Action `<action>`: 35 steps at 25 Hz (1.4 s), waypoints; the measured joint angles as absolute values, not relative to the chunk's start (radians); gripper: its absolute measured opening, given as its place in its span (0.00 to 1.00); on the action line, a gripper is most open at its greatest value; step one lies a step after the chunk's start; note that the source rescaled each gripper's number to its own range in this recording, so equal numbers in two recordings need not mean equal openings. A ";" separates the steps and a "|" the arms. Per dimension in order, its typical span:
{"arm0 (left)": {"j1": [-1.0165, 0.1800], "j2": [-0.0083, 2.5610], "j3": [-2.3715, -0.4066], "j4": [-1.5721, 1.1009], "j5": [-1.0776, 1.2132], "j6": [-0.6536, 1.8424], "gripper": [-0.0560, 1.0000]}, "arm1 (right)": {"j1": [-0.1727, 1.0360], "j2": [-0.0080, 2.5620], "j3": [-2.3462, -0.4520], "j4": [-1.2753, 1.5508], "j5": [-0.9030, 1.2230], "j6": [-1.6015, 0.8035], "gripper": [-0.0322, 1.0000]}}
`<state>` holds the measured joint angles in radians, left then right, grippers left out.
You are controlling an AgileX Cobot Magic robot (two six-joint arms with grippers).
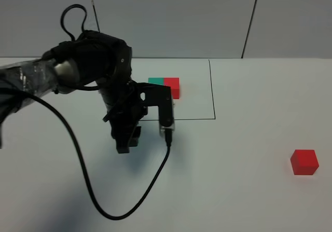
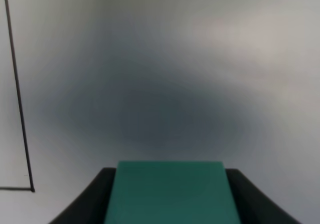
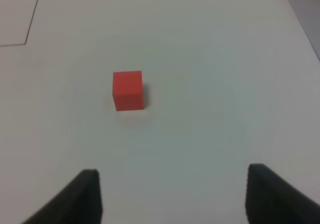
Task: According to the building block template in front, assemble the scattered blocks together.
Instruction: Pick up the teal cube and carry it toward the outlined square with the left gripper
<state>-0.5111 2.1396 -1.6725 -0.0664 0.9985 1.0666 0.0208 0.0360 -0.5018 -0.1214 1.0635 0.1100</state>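
From above, your left gripper (image 1: 128, 141) hangs low over the white table (image 1: 249, 138) just outside the black frame, near the template (image 1: 164, 84) it must copy. The red cube (image 1: 304, 162) lies well apart, rightward, and a plain grey wall stands behind. Left wrist: jaws clamp the green cube (image 2: 171, 191), seemingly for carrying. Right wrist: your right gripper (image 3: 172, 194) gapes empty, facing the red cube.

The high camera looks down at a slant across the white counter (image 1: 249, 201) toward the back wall (image 1: 181, 19). The left wrist camera faces the counter, very close behind a green cube (image 2: 172, 194). The right wrist camera looks down from farther off; its red cube (image 3: 128, 89) also shows in the high view.
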 joint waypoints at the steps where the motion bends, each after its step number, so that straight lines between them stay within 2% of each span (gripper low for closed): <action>1: -0.523 2.163 -1.705 -0.065 1.016 1.057 0.05 | 0.021 0.036 -0.502 -0.121 1.064 0.110 0.59; 6: -0.585 2.269 -1.834 -0.069 1.034 1.034 0.05 | 0.021 0.036 -0.502 -0.121 1.064 0.110 0.59; 14: -0.644 2.389 -1.925 -0.071 1.041 1.000 0.05 | 0.021 0.036 -0.502 -0.121 1.064 0.110 0.59; 35: -0.670 2.441 -1.944 -0.068 0.995 0.954 0.05 | 0.021 0.036 -0.502 -0.121 1.064 0.110 0.59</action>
